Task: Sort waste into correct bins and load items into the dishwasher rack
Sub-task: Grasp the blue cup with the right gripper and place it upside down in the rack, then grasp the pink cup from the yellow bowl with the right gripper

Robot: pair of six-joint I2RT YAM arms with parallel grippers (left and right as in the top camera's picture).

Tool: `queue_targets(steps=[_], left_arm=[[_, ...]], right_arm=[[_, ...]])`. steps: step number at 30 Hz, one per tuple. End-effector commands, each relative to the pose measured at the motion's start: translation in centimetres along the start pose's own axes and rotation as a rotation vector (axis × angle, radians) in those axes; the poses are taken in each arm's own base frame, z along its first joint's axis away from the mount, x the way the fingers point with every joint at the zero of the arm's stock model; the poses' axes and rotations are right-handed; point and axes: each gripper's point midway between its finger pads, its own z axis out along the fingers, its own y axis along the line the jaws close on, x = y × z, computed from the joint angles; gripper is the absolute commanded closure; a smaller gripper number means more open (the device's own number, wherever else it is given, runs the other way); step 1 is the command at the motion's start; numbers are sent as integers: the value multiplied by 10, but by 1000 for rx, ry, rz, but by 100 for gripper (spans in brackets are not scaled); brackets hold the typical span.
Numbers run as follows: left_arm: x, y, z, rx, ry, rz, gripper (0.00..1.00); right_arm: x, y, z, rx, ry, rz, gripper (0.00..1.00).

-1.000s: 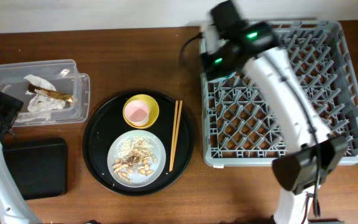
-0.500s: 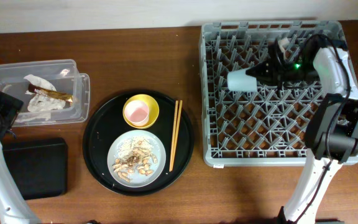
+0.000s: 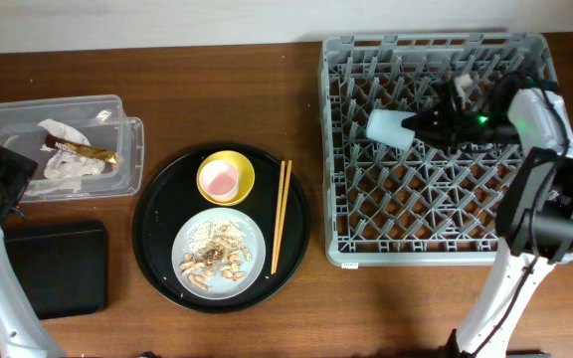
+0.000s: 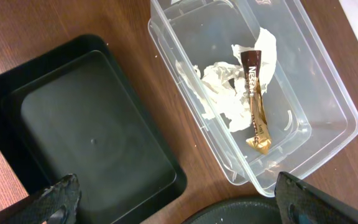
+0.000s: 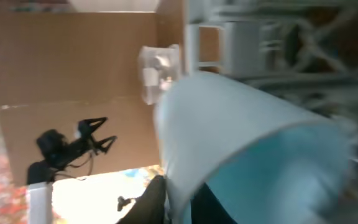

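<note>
My right gripper [image 3: 421, 123] is shut on the rim of the small light-blue cup [image 3: 388, 127] and holds it on its side over the grey dishwasher rack [image 3: 366, 224]; the cup fills the right wrist view [image 5: 241, 137]. My left gripper [image 4: 179, 202] is open and empty above the flat black tray [image 4: 86, 130] and the clear plastic box [image 4: 291, 93], which holds white tissues [image 4: 225, 93] and a brown wrapper [image 4: 253, 93]. On the round black tray [image 3: 157, 209] are a yellow bowl [image 3: 242, 169] with the pink cup [image 3: 218, 179] in it, chopsticks [image 3: 280, 214] and a plate [image 3: 252, 229] with food scraps [image 3: 215, 257].
The clear box [image 3: 117, 169] sits at the far left with the flat black tray [image 3: 58, 268] in front of it. The right arm [image 3: 535, 169] reaches over the rack's right side. Bare wood lies between the round tray and the rack.
The right arm has swung from the rack's back left corner to its right side, and the light-blue cup held on its side is still over the rack. The left arm has not moved.
</note>
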Motion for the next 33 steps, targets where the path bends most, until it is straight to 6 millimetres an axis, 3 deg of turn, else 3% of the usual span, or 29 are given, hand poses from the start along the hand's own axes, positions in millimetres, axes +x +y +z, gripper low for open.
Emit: queue_targets(steps=[1, 3, 6, 9, 10, 12, 13, 14, 15, 16, 17, 18, 19, 21, 22, 25, 29, 33], left_arm=[[-1, 1, -1, -4, -8, -10, 1], [-1, 1, -1, -4, -8, -10, 1], [-1, 1, -1, -4, -8, -10, 1], [-1, 1, -1, -4, -8, -10, 1], [-1, 1, -1, -4, -8, -10, 1], [-1, 1, -1, -4, -8, -10, 1], [-1, 1, -1, -4, -8, -10, 1], [-1, 1, -1, -4, -8, -10, 1], [-1, 1, -1, -4, -8, -10, 1], [-1, 1, -1, -4, -8, -10, 1], [-1, 1, -1, -4, -8, -10, 1], [-1, 1, -1, -4, -8, -10, 1], [-2, 1, -1, -5, -8, -10, 1], [-1, 1, -1, -4, -8, -10, 1], [-1, 1, -1, -4, -8, -10, 1], [-1, 1, -1, -4, -8, -10, 1], [-1, 1, -1, -4, -8, -10, 1], [-1, 1, -1, -4, -8, -10, 1]], right_arm=[[7, -24, -22, 139, 7, 21, 83], [2, -12, -42, 172, -25, 2, 82], [1, 27, -73, 258, -76, -76, 83], [17, 45, -116, 627, -153, -33, 83], [28, 62, -129, 758, -205, -53, 83], [47, 109, -119, 788, -230, -186, 79], [56, 130, -106, 770, -222, -250, 71], [70, 158, -80, 697, -190, -332, 7], [86, 185, -50, 587, -139, -408, 2], [107, 213, -5, 468, -37, -514, 1], [117, 222, 29, 431, 37, -594, 6], [131, 226, 77, 429, 132, -703, 28], [137, 221, 107, 464, 173, -750, 30], [128, 192, 167, 719, 93, -716, 33], [132, 179, 205, 799, 73, -759, 34], [167, 146, 299, 843, 134, -920, 34], [194, 97, 365, 918, 114, -951, 34], [186, 63, 373, 1030, 75, -952, 37]])
